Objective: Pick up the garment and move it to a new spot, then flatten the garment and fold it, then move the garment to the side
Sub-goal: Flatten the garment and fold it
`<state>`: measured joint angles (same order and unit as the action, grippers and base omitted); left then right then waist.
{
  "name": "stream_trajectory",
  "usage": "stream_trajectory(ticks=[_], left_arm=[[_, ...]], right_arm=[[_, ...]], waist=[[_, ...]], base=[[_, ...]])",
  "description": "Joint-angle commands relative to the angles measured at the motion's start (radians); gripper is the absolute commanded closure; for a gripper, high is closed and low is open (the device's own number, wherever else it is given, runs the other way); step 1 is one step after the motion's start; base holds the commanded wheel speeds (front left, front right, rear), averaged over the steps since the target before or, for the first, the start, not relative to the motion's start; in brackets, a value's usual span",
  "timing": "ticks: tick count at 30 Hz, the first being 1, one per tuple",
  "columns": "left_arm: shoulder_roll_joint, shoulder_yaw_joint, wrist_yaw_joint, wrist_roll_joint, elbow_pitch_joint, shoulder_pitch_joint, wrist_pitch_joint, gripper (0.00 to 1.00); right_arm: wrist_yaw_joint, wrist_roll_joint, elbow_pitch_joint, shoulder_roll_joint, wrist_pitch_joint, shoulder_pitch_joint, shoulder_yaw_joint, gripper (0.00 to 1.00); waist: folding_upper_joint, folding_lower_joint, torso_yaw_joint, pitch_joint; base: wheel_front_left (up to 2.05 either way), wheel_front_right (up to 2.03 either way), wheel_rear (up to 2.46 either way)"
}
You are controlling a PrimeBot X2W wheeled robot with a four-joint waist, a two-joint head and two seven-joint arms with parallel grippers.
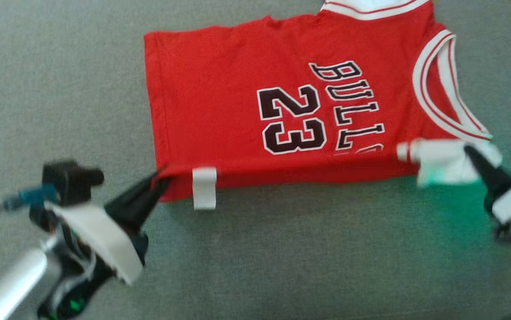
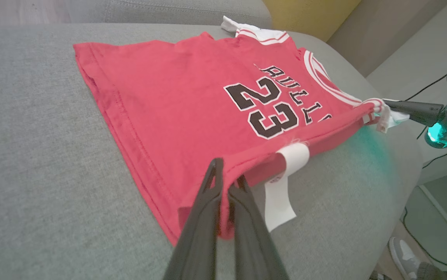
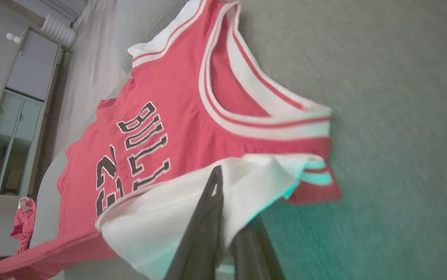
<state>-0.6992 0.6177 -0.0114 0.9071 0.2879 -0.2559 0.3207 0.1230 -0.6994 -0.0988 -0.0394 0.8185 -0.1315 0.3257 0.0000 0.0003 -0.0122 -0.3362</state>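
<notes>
On the grey cushion [image 1: 282,249], the red jersey [image 1: 220,111] lies spread with its near edge lifted, your left gripper [image 1: 163,177] clamped on the hem corner, your right gripper [image 1: 469,151] on the white armhole trim; carry both over level, keeping that edge taut.

Was a red sleeveless jersey [image 1: 220,89] with white trim, black 23 and BULLS lettering. Lay spread sideways on grey upholstery [image 1: 60,66], near edge raised off it, white tag [image 1: 204,186] hanging down.

Home: grey sofa [image 2: 33,136], glass-fronted cabinet [image 3: 9,132]
</notes>
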Motion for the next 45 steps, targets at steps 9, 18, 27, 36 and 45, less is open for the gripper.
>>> stream_trajectory(ticks=[9,18,27,36,45], left_arm=[[0.015,-0.054,0.028,0.063,-0.118,-0.248,0.141,1.00],[0.111,-0.056,-0.003,0.033,-0.230,-0.254,0.034,0.00],[0.112,-0.094,-0.111,0.062,-0.114,-0.044,-0.060,0.00],[0.154,-0.071,-0.103,0.089,-0.155,-0.048,-0.049,0.00],[0.181,-0.044,-0.083,0.106,-0.180,-0.067,-0.025,0.00]], right_arm=[[0.008,0.146,0.035,-0.011,0.145,-0.329,0.005,0.00],[0.008,0.229,-0.073,-0.011,0.068,-0.293,-0.079,0.00],[0.008,0.463,-0.246,-0.076,0.008,-0.063,-0.144,0.00],[0.008,0.546,-0.072,-0.127,-0.050,-0.096,-0.123,0.00],[0.008,0.539,0.001,-0.144,-0.033,-0.118,-0.141,0.00]], waist=[[0.0000,-0.0003,0.029,-0.099],[0.0000,-0.0003,0.022,-0.084],[0.0000,-0.0003,0.010,-0.106],[0.0000,-0.0003,0.027,-0.141],[0.0000,-0.0003,0.023,-0.134]], base=[[0.00,0.00,0.00],[0.00,0.00,0.00],[0.00,0.00,0.00],[0.00,0.00,0.00],[0.00,0.00,0.00]])
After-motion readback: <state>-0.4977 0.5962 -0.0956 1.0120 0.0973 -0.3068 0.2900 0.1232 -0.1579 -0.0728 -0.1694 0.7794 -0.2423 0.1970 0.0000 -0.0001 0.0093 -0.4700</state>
